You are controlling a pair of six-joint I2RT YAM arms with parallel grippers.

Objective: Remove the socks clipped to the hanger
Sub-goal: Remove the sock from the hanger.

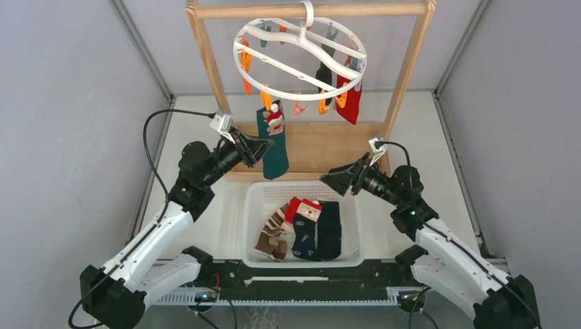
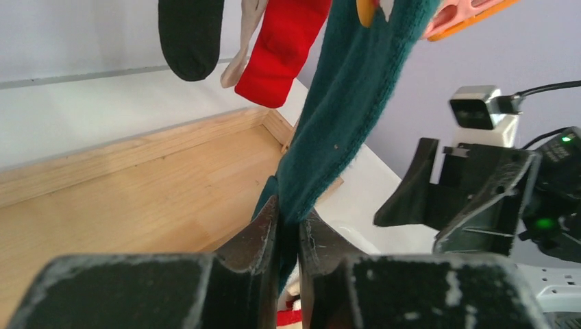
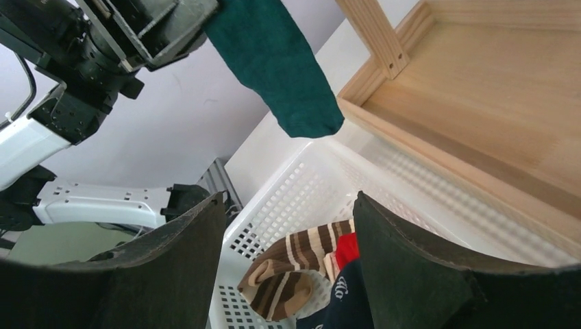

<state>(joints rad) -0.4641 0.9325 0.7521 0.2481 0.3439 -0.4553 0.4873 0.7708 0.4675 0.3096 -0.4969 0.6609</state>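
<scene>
- Green one first: the dark green sock (image 1: 276, 147) is being left dangling from the hanger (image 1: 288, 67), and its cuff is being gripped by an orange clip (image 1: 266, 99) at the front of the ring.
- It's being pinched about mid-length by the left gripper (image 2: 288, 229), with the jaws pressed together on the fabric and nothing else caught between them.
- So the step in hand looks like the pull-off of this sock: the grip is being made, but the cuff isn't freed from the clip yet.
- Next move, as a guess: a steady tug down toward the basket (image 1: 301, 262) is being called for, firm enough to slip the cuff out without the whole ring being swung or unhooked.
- A red sock (image 1: 349, 99) and a black sock (image 1: 324, 74) are hanging clipped on the ring's right side, so the job is being judged as only partway done.
- Three are already lying in the basket: a striped sock (image 1: 272, 236), a Christmas sock (image 1: 305, 226) and a navy sock (image 1: 329, 229).
- The right gripper (image 3: 289, 199) is being held near the basket's far right corner, fingers apart and empty.
- The hanger is being carried by its hook on the wooden rack (image 1: 260, 10), whose base board (image 1: 329, 144) is sitting just behind the basket.
- Everything is being staged on a white table (image 1: 223, 219), boxed in by plain grey walls (image 1: 62, 103).
</scene>
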